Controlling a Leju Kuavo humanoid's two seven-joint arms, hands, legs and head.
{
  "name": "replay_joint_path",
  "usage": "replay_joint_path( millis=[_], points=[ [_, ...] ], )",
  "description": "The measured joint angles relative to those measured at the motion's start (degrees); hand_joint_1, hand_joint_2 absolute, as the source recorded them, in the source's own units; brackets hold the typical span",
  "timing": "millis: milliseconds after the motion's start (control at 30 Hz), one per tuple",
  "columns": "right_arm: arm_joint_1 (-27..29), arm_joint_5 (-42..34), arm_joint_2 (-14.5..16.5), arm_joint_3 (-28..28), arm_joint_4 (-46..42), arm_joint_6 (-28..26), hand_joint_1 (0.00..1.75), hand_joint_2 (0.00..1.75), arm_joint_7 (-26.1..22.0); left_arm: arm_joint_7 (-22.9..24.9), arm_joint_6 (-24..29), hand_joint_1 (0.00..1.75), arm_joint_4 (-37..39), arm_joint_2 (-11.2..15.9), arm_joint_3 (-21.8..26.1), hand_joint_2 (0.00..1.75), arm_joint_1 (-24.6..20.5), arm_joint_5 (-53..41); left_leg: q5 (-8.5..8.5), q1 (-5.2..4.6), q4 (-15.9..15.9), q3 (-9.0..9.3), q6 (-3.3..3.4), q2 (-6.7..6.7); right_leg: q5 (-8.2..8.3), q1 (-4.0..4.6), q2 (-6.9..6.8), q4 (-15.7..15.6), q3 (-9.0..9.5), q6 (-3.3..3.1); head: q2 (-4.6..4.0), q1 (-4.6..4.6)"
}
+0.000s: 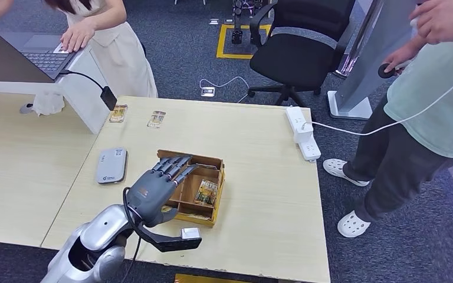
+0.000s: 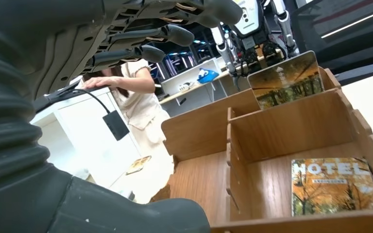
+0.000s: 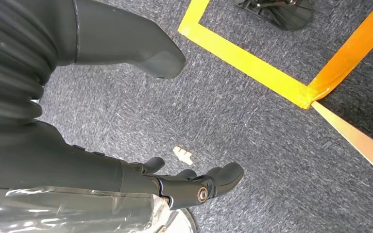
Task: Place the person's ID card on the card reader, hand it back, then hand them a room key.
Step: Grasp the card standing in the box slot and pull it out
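**A:** so the setup is a light wooden table (image 1: 259, 177) on grey-blue carpet, with a black office chair (image 1: 301, 53) at the far side and yellow tape on the floor behind it. Anyone spot the room keys?

**B:** yep, they're in the wooden box (image 1: 203, 219) near the middle of the table, a bit toward the near edge. One hotel card (image 1: 206, 192) lies flat in a right-hand compartment; in the left wrist view it reads "HOTEL", and another card (image 2: 285, 79) stands against the far wall of the box.

**A:** and the left hand (image 1: 156, 188)?

**B:** it hangs over the left part of the box, fingers (image 1: 174, 167) stretched out and slightly apart, nothing in them. Can't tell if it touches the box.

**A:** card reader?

**B:** the grey flat thing (image 1: 111, 165) left of the box, nothing on it. Two small cards (image 1: 118, 113) (image 1: 156, 119) lie near the far edge.

**A:** right hand (image 3: 126, 121)?

**B:** down by the carpet, fingers loose and apart, holding nothing.

**A:** people?

**B:** one at a laptop (image 1: 29, 53) far left, another standing on the right beside a white power strip (image 1: 304, 132).
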Motion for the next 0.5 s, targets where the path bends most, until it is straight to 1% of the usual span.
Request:
replay_joint_path(
  millis=[267, 400, 500],
  points=[
    [0.0, -0.5, 0.0, 0.4, -0.6, 0.1, 0.0, 1.75, 0.4, -1.9, -0.4, 0.0, 0.0, -1.1, 0.4, 1.75, 2.1, 0.8, 0.0, 0.0, 0.0, 0.0, 0.0, 0.0, 0.0, 0.0, -0.01, 0.0, 0.0, 0.0, 0.0, -0.01],
    [-0.1, 0.3, 0.0, 0.4, -0.6, 0.1, 0.0, 1.75, -0.1, -5.5, -1.9, 0.0, 0.1, 0.5, 0.4, 1.75, 2.2, 4.9, 0.0, 0.0, 0.0, 0.01, 0.0, 0.01, 0.0, 0.0, 0.0, 0.0, 0.0, 0.0, 0.0, 0.0],
    [-0.1, 0.9, 0.0, 0.4, -0.6, 0.1, 0.0, 1.75, -0.6, -6.5, -2.1, 0.0, 0.5, 2.1, 0.2, 1.75, 2.2, 6.8, 0.0, 0.01, 0.0, 0.02, 0.0, 0.0, 0.0, 0.0, -0.01, 0.0, 0.0, 0.0, 0.0, -0.01]
  ],
)
